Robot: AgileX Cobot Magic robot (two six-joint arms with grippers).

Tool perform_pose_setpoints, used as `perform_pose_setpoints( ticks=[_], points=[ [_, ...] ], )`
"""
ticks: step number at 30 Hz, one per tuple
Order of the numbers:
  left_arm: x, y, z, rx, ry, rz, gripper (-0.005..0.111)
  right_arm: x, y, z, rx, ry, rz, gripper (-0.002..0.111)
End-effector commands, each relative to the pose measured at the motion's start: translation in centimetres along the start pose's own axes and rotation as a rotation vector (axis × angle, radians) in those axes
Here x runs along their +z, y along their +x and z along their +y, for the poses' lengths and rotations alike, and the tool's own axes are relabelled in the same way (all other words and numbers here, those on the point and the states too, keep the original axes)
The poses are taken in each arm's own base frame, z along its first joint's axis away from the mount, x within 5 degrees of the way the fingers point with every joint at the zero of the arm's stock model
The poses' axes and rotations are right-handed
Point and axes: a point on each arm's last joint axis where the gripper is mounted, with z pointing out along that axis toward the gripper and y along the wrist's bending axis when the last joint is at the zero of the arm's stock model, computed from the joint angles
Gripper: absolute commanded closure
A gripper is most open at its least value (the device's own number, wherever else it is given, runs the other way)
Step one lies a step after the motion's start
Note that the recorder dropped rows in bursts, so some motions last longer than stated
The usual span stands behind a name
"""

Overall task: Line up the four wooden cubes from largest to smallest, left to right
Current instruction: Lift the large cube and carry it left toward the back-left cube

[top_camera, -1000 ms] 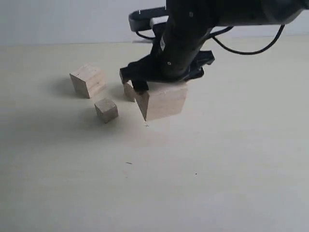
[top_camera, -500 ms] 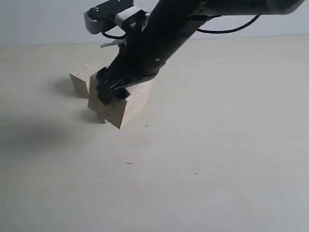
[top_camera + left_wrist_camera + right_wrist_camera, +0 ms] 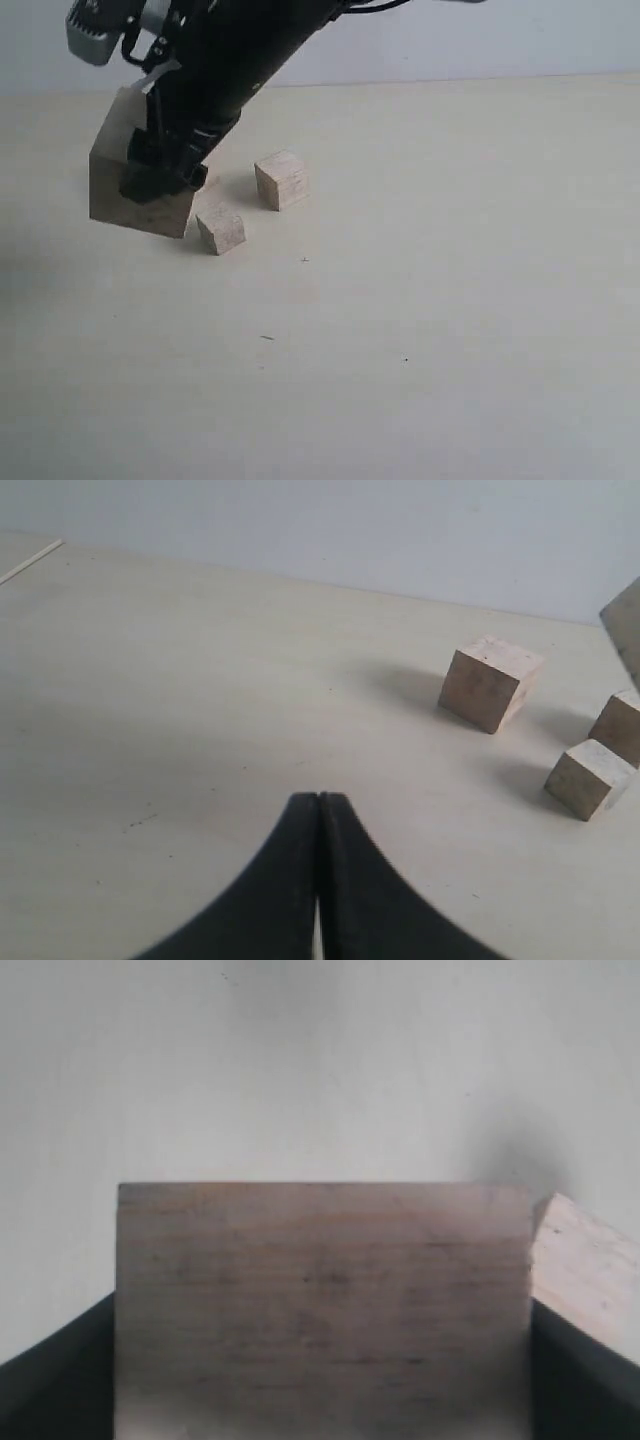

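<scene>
Largest cube (image 3: 108,188) clamped btwn R gripper (image 3: 160,178) jaws.

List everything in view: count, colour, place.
largest cube: 1, pale wood, gripped in right fingers, tilted, far left in exterior view
second-largest cube: 1, pale wood, on table, hidden by the arm in exterior view
third cube: 1, pale wood, on table, right of the held one
smallest cube: 1, pale wood, on table, in front of the third
table: 1, beige
right arm: 1, black, reaching across left
left fingers: 2, black, shut, over table
</scene>
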Motion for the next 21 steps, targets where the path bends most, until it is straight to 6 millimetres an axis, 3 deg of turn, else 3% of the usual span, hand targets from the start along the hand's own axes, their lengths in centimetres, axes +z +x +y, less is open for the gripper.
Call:
perform_pose_setpoints(
  ticks=[1,2,6,10,13,17,21],
  points=[
    [0.0,-0.1,0.0,0.004,0.006,-0.013,0.107,3.1,-0.4,0.9,-0.053,-0.074,-0.006,0.108],
    [0.0,-0.1,0.0,0.004,0.006,-0.013,0.107,4.9,-0.3,1.3,-0.064,-0.097,0.008,0.108],
    [0.0,-0.1,0.0,0.004,0.006,-0.013,0.107,8.8,0.9,0.9,-0.078,-0.125,0.053,0.108],
    [0.0,-0.1,0.0,0.004,0.006,-0.013,0.107,10.8,3.4,-0.9,-0.062,-0.02,0.233,0.108],
    [0.0,-0.1,0.0,0.004,0.006,-0.013,0.107,10.7,5.1,-3.1,0.087,0.098,0.285,0.108],
    [0.0,-0.1,0.0,0.004,0.006,-0.013,0.107,9.6,6.4,-4.6,0.111,0.116,0.313,0.108],
    [0.0,-0.1,0.0,0.004,0.006,-0.013,0.107,9.6,6.4,-3.4,0.031,-0.051,0.3,0.108]
  ],
)
